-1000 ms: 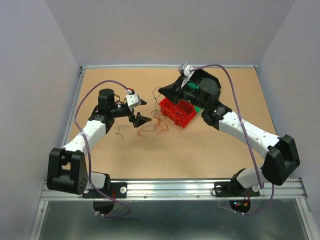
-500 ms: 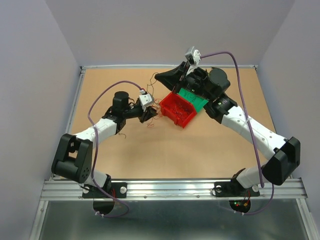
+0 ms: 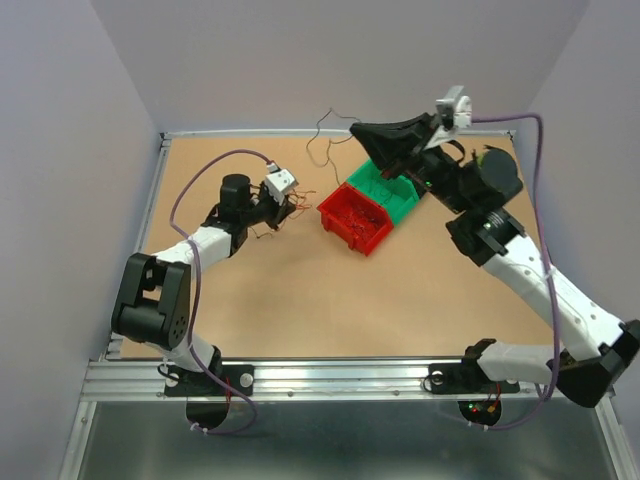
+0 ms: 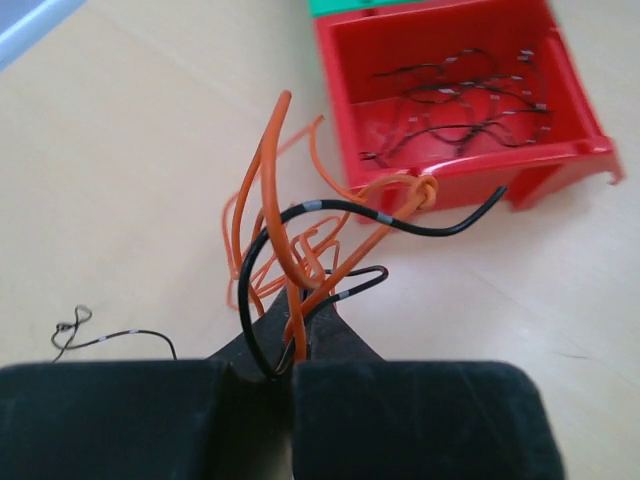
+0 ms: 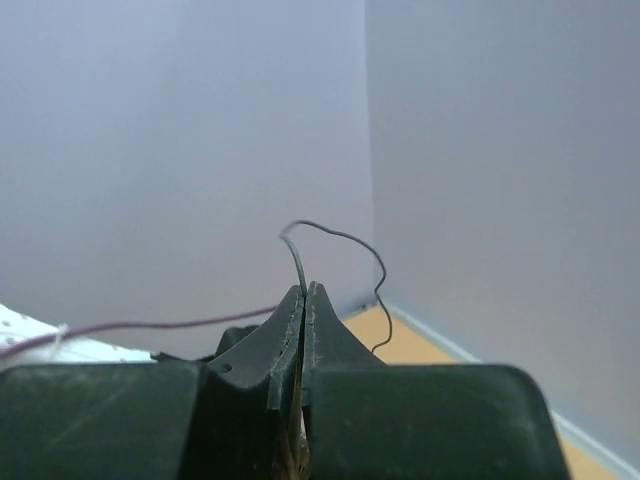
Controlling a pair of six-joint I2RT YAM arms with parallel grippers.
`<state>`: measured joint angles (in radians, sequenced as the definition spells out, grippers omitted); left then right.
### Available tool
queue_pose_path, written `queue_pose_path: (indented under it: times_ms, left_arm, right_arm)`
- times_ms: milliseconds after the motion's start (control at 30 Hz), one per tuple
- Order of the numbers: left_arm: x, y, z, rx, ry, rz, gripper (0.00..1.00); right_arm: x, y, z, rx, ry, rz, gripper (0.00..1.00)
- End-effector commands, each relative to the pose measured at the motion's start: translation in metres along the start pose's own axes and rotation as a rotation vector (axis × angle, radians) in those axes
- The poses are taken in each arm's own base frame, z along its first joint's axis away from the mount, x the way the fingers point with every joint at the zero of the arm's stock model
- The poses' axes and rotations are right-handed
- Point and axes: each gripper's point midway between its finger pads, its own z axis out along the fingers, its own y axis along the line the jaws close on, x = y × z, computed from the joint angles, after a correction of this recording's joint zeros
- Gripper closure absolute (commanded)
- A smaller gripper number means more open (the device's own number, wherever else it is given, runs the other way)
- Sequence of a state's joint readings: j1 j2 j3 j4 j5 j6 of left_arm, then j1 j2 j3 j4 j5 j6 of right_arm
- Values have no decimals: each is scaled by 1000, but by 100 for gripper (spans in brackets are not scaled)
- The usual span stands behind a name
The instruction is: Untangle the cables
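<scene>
You've got a metal rail [image 3: 350, 375] along the near edge, then the tan bench [image 3: 330, 300]. Your left fingers [image 4: 296, 348] sit low over it, closed on the tangled orange-and-black cables [image 4: 290, 220]; a stray wire [image 4: 125, 334] lies on the bench beside. Further out, the red bin [image 4: 460, 180] holds black wires [image 4: 450, 95], with the green bin [image 3: 390, 185] just behind it. Your right fingers [image 5: 305, 300] are up high, pinched on one thin wire [image 5: 340, 240]. Plain lilac-grey walls [image 3: 300, 60] box in back and sides.

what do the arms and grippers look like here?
Left arm and right arm: white links, bulky black joints, purple cable looping along each. Left gripper and right gripper: black, tapered fingers, white camera module behind.
</scene>
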<state>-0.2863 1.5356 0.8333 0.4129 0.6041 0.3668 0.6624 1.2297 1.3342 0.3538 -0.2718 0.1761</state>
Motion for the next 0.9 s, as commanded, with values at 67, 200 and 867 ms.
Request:
queue_pose_path:
  times_ms: [67,200,867]
  left_arm:
    - [-14,60,-11,-77,-61,-129,100]
    - [-5,77,-11,-80,-47,-197,100]
    - [-30,63,-34,-83,-118,-98,100]
  right_arm:
    - [-67,-8,-43,148,-184,-94,100]
    - [-69,-18,-65,229,-192,-116,100]
    - [96,-197,-65,527,143,27,99]
